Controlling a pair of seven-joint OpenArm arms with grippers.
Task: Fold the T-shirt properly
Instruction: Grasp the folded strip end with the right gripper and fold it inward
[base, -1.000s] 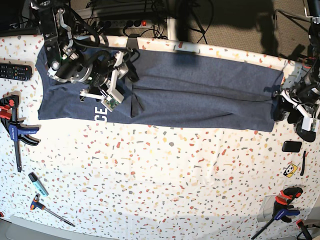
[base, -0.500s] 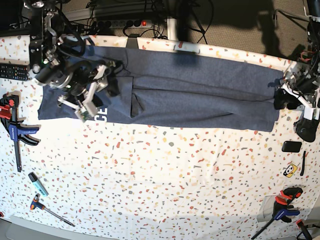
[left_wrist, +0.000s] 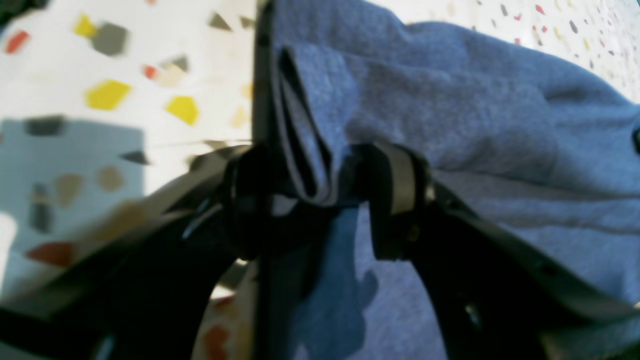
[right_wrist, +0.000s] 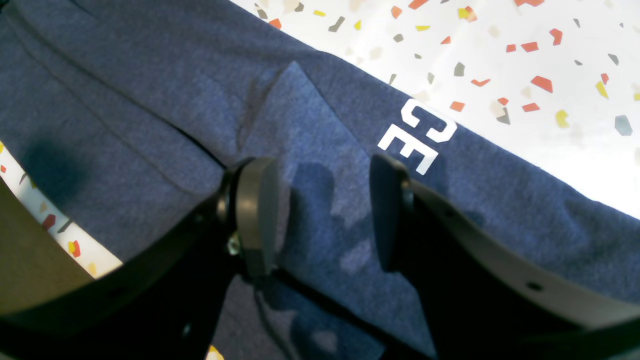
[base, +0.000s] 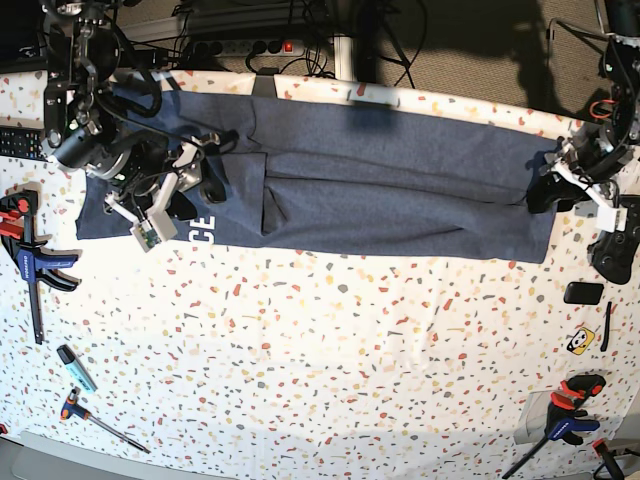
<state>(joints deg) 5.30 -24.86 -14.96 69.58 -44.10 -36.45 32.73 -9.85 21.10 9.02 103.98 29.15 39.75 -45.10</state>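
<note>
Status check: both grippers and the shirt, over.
Left gripper jaws around bunched hem of T-shirt. Right gripper open over lettered end, gripping nothing. Shirt folded in long strip. Nothing in the way.

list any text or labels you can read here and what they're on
"CE": white block letters on the T-shirt, near its edge; the letters seem to be the end of a longer word, the rest hidden.
Yellow sticker on the table: too small to read.
No other readable text.

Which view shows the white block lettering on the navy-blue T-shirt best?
The right wrist view: the white block lettering shows sharply in it, beside the open right gripper. The base view shows it small; the left wrist view shows only the T-shirt's bunched hem.
</note>
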